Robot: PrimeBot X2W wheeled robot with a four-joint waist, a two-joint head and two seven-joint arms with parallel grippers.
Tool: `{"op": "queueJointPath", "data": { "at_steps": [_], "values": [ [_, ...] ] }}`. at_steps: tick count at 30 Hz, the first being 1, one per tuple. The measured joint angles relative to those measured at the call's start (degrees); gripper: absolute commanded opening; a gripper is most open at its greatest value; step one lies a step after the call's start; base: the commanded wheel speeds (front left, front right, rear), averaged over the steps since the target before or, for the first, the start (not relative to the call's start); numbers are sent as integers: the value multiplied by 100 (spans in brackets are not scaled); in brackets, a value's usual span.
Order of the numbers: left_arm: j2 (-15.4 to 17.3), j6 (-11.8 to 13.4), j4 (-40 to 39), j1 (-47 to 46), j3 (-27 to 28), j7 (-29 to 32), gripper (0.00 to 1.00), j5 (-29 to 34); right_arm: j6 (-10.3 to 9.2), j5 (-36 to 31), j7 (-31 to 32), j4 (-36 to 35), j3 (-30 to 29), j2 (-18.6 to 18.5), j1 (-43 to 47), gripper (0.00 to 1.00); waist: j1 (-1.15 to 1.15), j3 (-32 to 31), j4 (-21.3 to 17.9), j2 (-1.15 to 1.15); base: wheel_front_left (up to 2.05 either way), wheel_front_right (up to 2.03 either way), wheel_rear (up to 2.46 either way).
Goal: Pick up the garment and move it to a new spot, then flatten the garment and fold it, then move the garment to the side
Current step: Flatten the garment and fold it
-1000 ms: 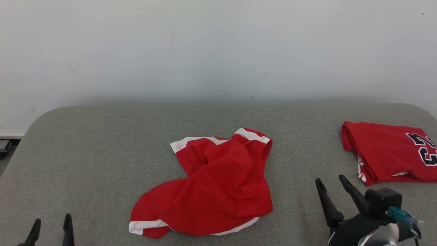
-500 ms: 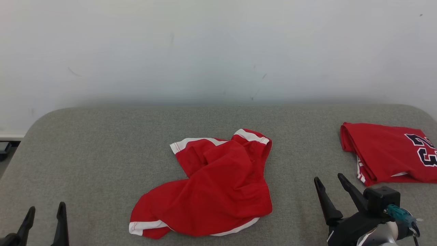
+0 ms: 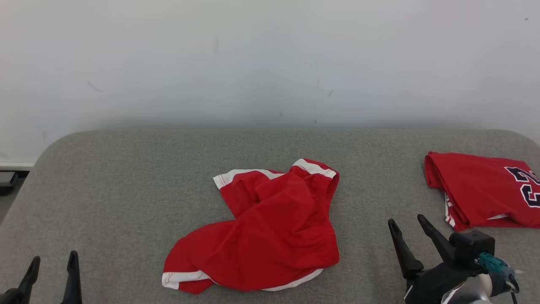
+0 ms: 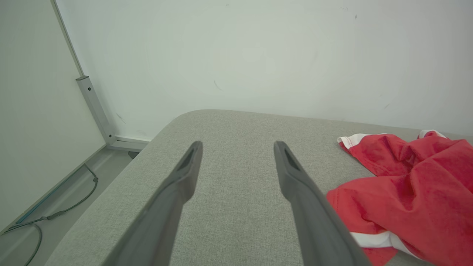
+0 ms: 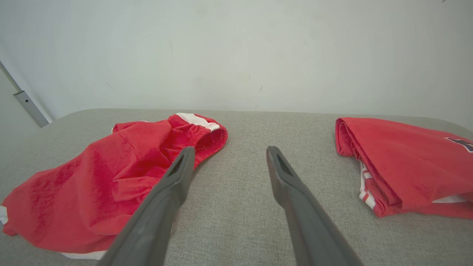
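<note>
The garment [image 3: 270, 228] is a crumpled pair of red shorts with white trim, lying in the middle of the grey padded table [image 3: 126, 177]. My left gripper [image 3: 55, 256] is open at the near left, well apart from the cloth; in the left wrist view the garment [image 4: 406, 195] lies to the right of my left gripper [image 4: 238, 144]. My right gripper [image 3: 406, 219] is open at the near right, with nothing between its fingers. In the right wrist view the garment [image 5: 103, 184] lies to the left of my right gripper [image 5: 231, 148].
A folded red jersey [image 3: 485, 194] with dark numbers lies at the table's right edge, to the right of my right gripper, and the right wrist view shows the jersey [image 5: 399, 162] too. A white wall rises behind the table. Left of the table the floor holds a cable [image 4: 55, 207].
My left gripper has come up a little into view and shifted slightly left. The camera has shifted a little. The garment and the right gripper stay put.
</note>
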Motion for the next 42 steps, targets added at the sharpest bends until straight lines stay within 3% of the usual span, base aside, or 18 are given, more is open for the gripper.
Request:
{"op": "queueJointPath", "data": {
  "at_steps": [22, 32, 42],
  "values": [
    [-66, -78, 121, -33, -202, 21, 100, -44, 0, 68, 159, -14, 167, -92, 9, 100, 0, 20, 49, 0, 0, 0, 0],
    [-381, -483, 467, -230, -734, 155, 100, -73, 0, 288, 477, 113, 791, -269, -34, 100, 0, 74, 118, 0, 0, 0, 0],
    [-791, -1055, 1308, -543, -1263, 233, 100, -138, 0, 480, 577, 559, 1489, -439, -304, 100, 0, 138, 147, 0, 0, 0, 0]
  ]
}}
